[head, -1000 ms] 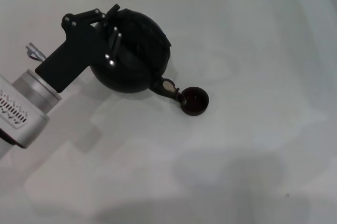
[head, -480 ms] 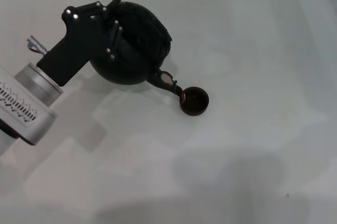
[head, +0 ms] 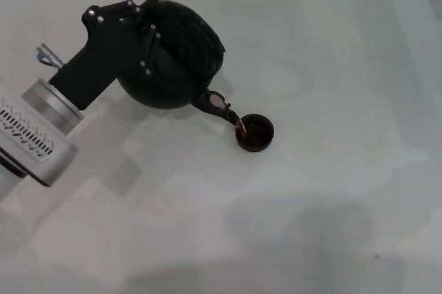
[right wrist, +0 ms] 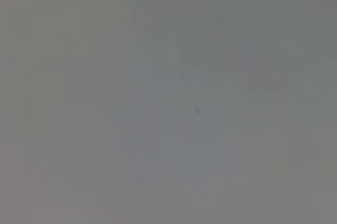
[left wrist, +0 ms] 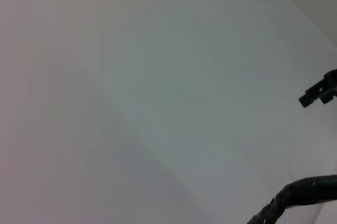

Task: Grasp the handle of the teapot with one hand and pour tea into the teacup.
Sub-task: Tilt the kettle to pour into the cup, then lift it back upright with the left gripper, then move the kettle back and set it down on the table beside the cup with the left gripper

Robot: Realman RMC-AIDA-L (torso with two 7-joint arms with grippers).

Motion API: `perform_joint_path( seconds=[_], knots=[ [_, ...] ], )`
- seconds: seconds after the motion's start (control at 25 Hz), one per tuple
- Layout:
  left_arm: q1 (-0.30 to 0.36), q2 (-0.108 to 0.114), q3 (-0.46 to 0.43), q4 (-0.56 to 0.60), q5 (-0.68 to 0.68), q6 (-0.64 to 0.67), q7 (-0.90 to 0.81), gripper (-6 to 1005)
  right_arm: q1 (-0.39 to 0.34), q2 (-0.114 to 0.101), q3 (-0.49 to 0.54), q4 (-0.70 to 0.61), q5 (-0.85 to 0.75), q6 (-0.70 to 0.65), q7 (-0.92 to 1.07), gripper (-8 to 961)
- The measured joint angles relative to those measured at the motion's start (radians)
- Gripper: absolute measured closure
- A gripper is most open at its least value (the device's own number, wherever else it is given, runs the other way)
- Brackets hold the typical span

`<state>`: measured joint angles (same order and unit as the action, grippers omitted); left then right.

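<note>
handle (left wrist: pixel 300 195) hidden in left gripper, left tool (head: pixel 141 38) hiding teapot (head: pixel 183 52) top

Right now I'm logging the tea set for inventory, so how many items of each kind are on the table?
Teapot: 1, tilted and held over the table by the left gripper
Teacup: 1, under the spout, tea running in
Total: 2

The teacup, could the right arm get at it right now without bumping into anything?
Probably yes, from its own side. The teacup has bare table to its right and front. The teapot, held tilted by the left gripper, has its spout over the cup's left rim. The right arm is out of view, so reach is uncertain.
</note>
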<state>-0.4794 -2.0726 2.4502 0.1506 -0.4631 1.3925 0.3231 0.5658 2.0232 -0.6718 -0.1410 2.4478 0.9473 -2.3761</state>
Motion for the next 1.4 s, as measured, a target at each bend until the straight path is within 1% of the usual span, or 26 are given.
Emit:
perform_joint_path(
  seconds=[0.6, 0.84, 0.96, 1.12, 1.2, 1.4],
  knots=[
    [0.008, -0.006, -0.029, 0.010, -0.023, -0.024, -0.030, 900, 0.003, 0.000, 0.000, 0.009, 0.004, 0.008, 0.000, 121],
    [0.010, -0.004, -0.028, 0.011, -0.072, -0.024, -0.296, 900, 0.002, 0.002, 0.000, 0.009, 0.003, 0.008, 0.000, 121],
    [0.017, -0.006, -0.031, 0.011, -0.080, -0.024, -0.324, 900, 0.002, 0.002, 0.000, 0.009, 0.003, 0.008, 0.000, 121],
    [0.047, -0.010, -0.042, 0.027, -0.132, -0.025, -0.422, 900, 0.002, 0.002, 0.000, 0.009, 0.003, 0.008, 0.000, 120],
    [0.080, -0.011, -0.043, 0.063, -0.197, -0.031, -0.486, 899, 0.002, 0.002, 0.000, 0.009, 0.003, 0.008, 0.000, 119],
    [0.153, -0.015, -0.038, 0.137, -0.307, -0.037, -0.502, 899, 0.003, 0.001, 0.002, 0.010, 0.003, 0.005, 0.000, 119]
  ],
)
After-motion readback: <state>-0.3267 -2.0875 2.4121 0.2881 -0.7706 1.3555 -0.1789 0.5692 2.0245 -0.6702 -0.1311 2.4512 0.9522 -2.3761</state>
